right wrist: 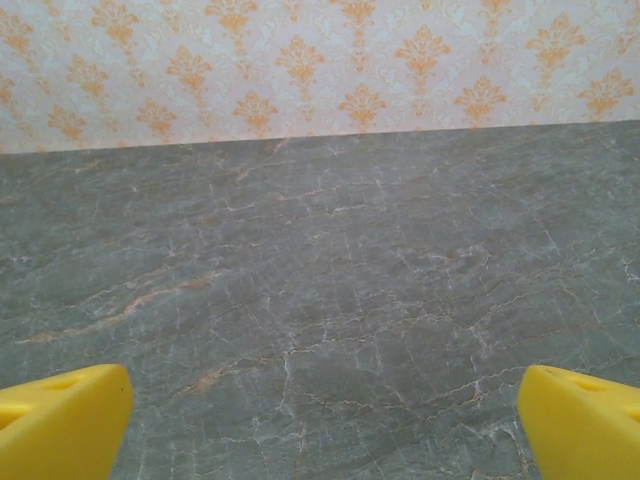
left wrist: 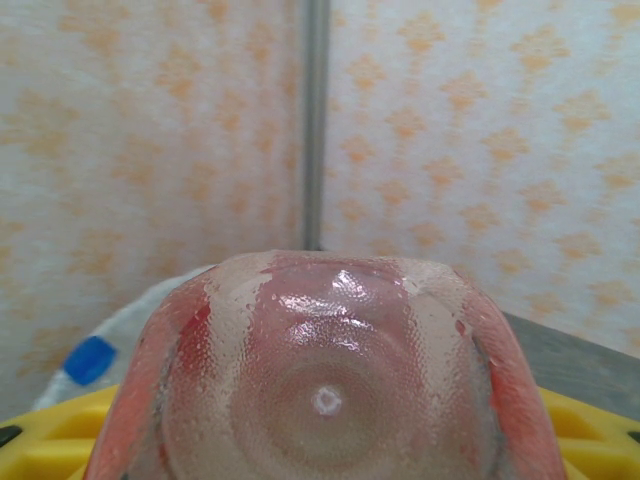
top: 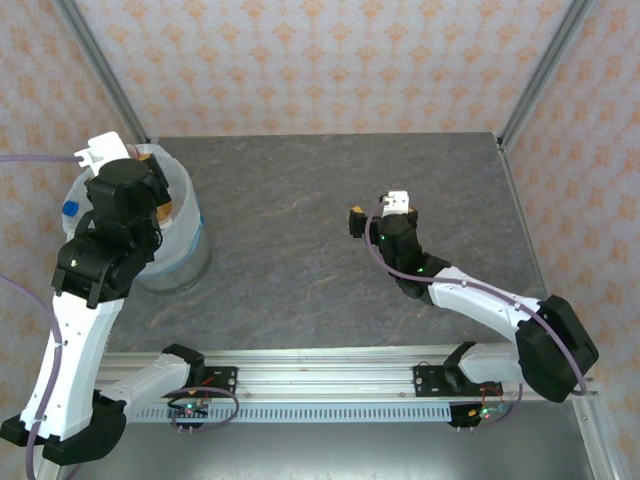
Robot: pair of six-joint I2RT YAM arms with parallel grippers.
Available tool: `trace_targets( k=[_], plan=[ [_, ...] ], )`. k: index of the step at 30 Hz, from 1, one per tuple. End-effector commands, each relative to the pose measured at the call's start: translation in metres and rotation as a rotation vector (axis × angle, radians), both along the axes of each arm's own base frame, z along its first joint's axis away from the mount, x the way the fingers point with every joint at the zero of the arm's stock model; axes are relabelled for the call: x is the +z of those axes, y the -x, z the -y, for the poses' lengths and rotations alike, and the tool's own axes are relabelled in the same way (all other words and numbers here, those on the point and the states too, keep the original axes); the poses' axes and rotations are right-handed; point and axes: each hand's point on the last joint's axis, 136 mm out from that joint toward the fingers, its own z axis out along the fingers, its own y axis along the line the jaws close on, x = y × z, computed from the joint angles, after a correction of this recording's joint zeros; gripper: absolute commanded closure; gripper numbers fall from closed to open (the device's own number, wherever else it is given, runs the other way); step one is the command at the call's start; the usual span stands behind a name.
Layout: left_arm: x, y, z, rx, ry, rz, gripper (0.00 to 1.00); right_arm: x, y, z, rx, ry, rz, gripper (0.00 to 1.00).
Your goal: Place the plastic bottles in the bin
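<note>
**Left hand holds a red-labelled bottle over the bin**

The left hand (left wrist: 320,455) is clamped on a clear plastic bottle (left wrist: 325,370) with a red label, its yellow fingers (left wrist: 45,440) pressing in from either side. The bottle's dimpled base faces the wrist camera. Its long axis therefore runs straight out along the fingers, away from the wrist and toward the patterned back wall (left wrist: 470,150) rather than downward.

From above, that arm reaches over the bin (top: 188,255), which stands at the left of the surface (top: 300,200), and the hand is over the bin's mouth. In the wrist view the white liner (left wrist: 135,318) shows just behind and below the bottle. A blue cap (left wrist: 90,358) sits by the liner's left edge; I cannot tell what it belongs to.

The coming move turns on one relation: the bin lies beneath the held bottle, and its mouth is far wider than the bottle. Parting the fingers should be enough to drop it in. Because the bottle seems to lie nearer level than upright, it could glance off the rim if the hand sits off centre. The arm hides how well centred it is.

The right hand (right wrist: 320,425) hovers over the middle-right of the surface with its fingers spread wide, holding nothing, and bare grey stone lies ahead of it. It is well apart from the bin, so the left arm is much the nearer.
</note>
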Motion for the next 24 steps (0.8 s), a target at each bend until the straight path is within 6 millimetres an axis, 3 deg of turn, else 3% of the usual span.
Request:
trace_targets(
  k=[1,5,14,19,24],
  plan=[
    [-0.002,0.018,-0.030,0.157,-0.109,-0.088,0.49,0.013,-0.007,-0.004,-0.001,-0.042,0.028,0.01],
    [-0.011,0.018,-0.046,0.210,-0.089,-0.124,0.50,0.011,-0.010,-0.007,0.007,-0.038,0.024,0.01],
    [-0.056,-0.007,-0.055,0.172,0.070,-0.172,0.49,0.011,-0.012,-0.012,0.026,-0.036,0.019,0.01],
    [-0.088,-0.023,-0.053,0.127,0.244,-0.229,0.49,0.011,-0.011,-0.009,0.023,-0.021,0.016,0.01],
    [-0.113,-0.029,-0.059,0.138,0.404,-0.290,0.26,0.010,-0.011,-0.009,0.023,-0.030,0.012,0.01]
  ],
)
